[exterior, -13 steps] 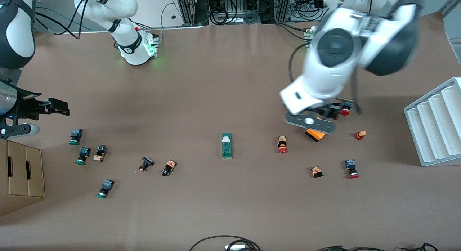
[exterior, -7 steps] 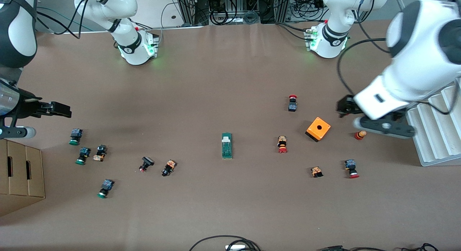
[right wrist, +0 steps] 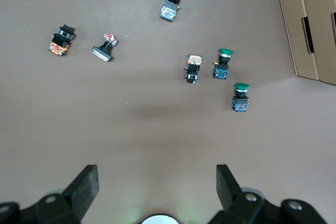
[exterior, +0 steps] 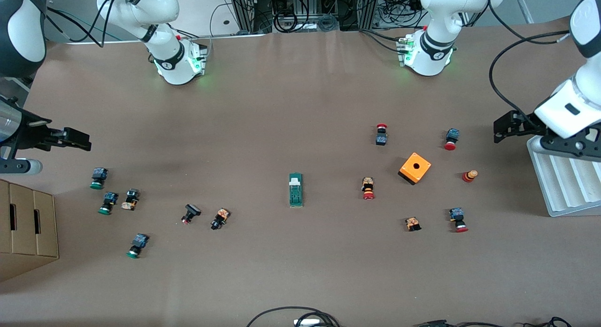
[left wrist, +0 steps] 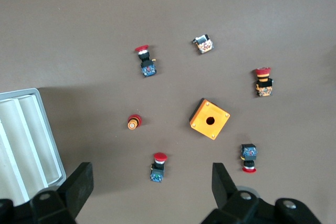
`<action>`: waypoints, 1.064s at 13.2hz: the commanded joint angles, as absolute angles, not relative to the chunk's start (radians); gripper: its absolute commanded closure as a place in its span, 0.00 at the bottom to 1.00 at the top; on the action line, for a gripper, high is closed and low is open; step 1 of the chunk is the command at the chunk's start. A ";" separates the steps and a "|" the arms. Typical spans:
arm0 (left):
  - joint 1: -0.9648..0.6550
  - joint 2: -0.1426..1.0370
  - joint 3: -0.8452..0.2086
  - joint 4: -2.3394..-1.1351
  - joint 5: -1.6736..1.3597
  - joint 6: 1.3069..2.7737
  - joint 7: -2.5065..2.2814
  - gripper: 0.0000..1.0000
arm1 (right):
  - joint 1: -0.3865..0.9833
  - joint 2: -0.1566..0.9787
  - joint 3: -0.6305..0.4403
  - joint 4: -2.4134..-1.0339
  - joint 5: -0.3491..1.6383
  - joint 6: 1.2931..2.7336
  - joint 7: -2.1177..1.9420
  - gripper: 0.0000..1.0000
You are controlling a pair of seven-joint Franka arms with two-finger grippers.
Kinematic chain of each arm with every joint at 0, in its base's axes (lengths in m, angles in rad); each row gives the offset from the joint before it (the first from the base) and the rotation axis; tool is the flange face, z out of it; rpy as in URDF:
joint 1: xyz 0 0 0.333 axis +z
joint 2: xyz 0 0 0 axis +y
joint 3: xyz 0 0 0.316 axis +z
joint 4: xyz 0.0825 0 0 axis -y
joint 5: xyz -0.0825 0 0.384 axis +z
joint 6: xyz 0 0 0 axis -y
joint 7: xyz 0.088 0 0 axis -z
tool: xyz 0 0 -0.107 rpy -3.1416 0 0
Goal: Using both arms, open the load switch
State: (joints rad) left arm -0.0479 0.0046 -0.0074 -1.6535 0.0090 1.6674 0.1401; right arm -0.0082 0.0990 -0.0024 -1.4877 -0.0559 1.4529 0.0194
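The load switch [exterior: 296, 189], a narrow dark-green block with a white piece at the end toward the robots' bases, lies alone on the brown table near its middle. Neither wrist view shows it. My left gripper [exterior: 500, 128] hangs open and empty in the air by the white rack at the left arm's end; in the left wrist view its open gripper [left wrist: 152, 184] frames a red-capped button [left wrist: 158, 167]. My right gripper [exterior: 80, 139] hovers open and empty at the right arm's end, over bare table beside green-capped buttons; the right wrist view shows the open gripper [right wrist: 156, 184].
An orange cube [exterior: 415, 168] with a hole and several red-capped buttons [exterior: 368, 188] lie toward the left arm's end. Green-capped buttons [exterior: 98, 178] lie toward the right arm's end beside a cardboard box [exterior: 28, 224]. A white ribbed rack [exterior: 568, 177] stands by the left gripper.
The left arm has swung away from above the orange cube out to the white rack, uncovering the cube and a red button. The right arm has barely shifted.
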 commanded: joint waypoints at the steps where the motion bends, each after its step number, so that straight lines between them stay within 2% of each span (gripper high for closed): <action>1: -0.006 -0.049 -0.023 -1.724 0.002 1.706 0.149 0.00 | -0.008 0.064 -0.005 -1.523 -0.029 1.477 0.017 0.00; 14: -0.032 -0.035 -0.018 -1.712 0.041 1.692 0.146 0.00 | -0.011 0.094 -0.002 -1.513 -0.011 1.463 0.003 0.00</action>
State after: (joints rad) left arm -0.0330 -0.0215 -0.0192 -1.6988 0.0360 1.6896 0.1404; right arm -0.0068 0.0994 0.0008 -1.5048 -0.0404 1.4557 0.0143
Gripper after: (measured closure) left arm 0.000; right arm 0.000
